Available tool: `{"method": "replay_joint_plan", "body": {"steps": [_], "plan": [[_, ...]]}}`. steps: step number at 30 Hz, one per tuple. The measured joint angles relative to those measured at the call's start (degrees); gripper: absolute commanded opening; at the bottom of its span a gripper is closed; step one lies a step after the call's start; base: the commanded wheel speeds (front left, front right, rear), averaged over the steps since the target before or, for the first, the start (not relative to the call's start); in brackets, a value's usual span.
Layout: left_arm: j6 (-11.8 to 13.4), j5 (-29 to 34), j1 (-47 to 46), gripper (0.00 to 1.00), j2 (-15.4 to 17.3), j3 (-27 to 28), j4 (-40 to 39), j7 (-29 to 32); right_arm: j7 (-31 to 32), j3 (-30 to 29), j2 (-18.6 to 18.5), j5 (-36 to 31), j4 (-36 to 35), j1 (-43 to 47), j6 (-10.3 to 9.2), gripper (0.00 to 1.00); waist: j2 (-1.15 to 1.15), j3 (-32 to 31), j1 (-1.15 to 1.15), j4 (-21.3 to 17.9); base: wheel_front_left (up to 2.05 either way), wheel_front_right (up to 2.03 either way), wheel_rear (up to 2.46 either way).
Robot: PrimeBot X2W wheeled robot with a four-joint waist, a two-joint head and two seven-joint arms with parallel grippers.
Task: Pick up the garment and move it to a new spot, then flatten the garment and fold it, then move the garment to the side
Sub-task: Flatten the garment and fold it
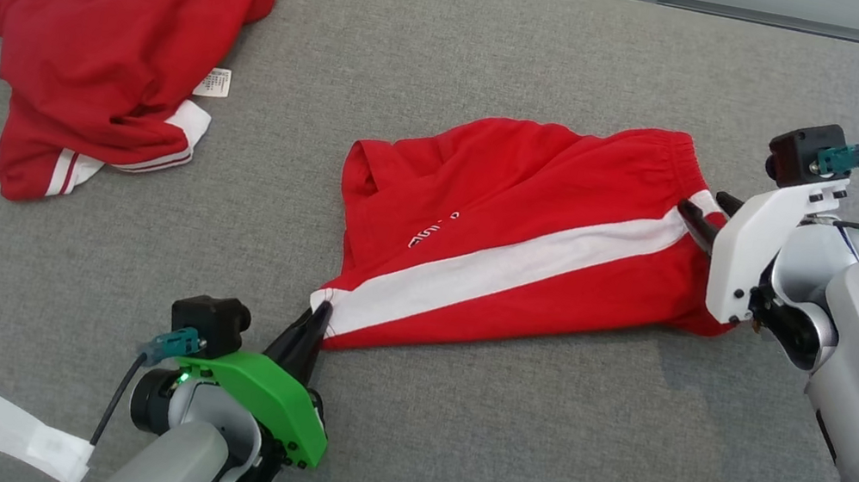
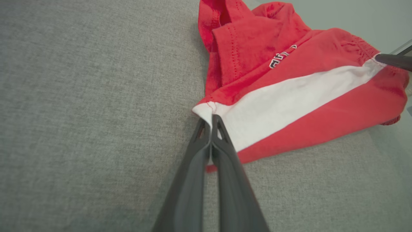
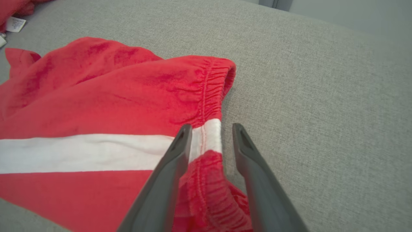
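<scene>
Straddling waistband [image 3: 210,93] of garment [image 3: 96,96], R gripper [image 3: 210,129]

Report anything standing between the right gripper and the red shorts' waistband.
Nothing visible does. The right gripper has its jaws open astride the waistband of the red shorts, at the white stripe. The other red garment lies apart, far to the left.
</scene>
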Motion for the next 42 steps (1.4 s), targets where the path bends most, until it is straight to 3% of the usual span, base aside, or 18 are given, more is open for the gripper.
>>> {"method": "replay_joint_plan", "body": {"steps": [8,12,13,14,15,21,32,42], "plan": [[0.3,0.0,0.0,0.00,0.0,0.0,-0.6,0.0,4.7,2.9,-1.9,3.1,1.7,-1.7,0.00,0.51,0.00,0.3,0.00,0.7,0.00,0.00,0.00],[0.3,0.0,0.1,0.00,0.0,0.0,-1.2,0.0,5.0,4.1,-2.2,4.2,1.5,-2.4,0.00,0.33,0.00,0.4,0.00,0.9,0.00,0.00,0.00],[0.3,0.0,0.1,0.00,0.0,0.0,-1.3,0.0,5.3,4.5,-2.3,4.6,1.3,-2.7,0.00,0.24,0.00,0.4,0.00,0.9,0.00,0.00,0.00],[0.5,0.0,0.1,0.00,0.0,0.0,-1.5,0.0,5.5,5.0,-2.4,5.1,1.1,-2.9,0.00,0.05,0.00,0.4,0.00,0.9,0.00,0.00,0.00],[0.6,0.0,0.2,0.00,0.0,0.1,-1.5,0.0,5.7,5.5,-2.4,5.5,0.8,-2.9,0.00,0.00,0.00,0.5,0.00,0.9,0.00,0.00,0.00],[1.2,0.0,0.5,0.00,0.0,2.7,-2.7,0.0,2.5,6.4,-2.5,8.5,-2.4,-3.2,0.00,0.00,0.00,0.4,0.00,0.6,0.00,0.00,0.00],[0.6,1.6,-2.6,0.00,0.0,15.2,-15.8,0.0,-12.6,1.4,-2.0,16.4,-10.9,-3.0,0.00,0.00,0.00,-1.0,0.00,-2.2,0.00,0.00,0.00],[-0.9,3.6,-1.7,0.00,0.7,21.4,-24.5,-0.2,-21.4,1.4,-1.7,21.1,-17.7,6.1,-0.01,0.00,0.00,-3.3,0.00,-6.4,0.00,0.00,0.00]]}}
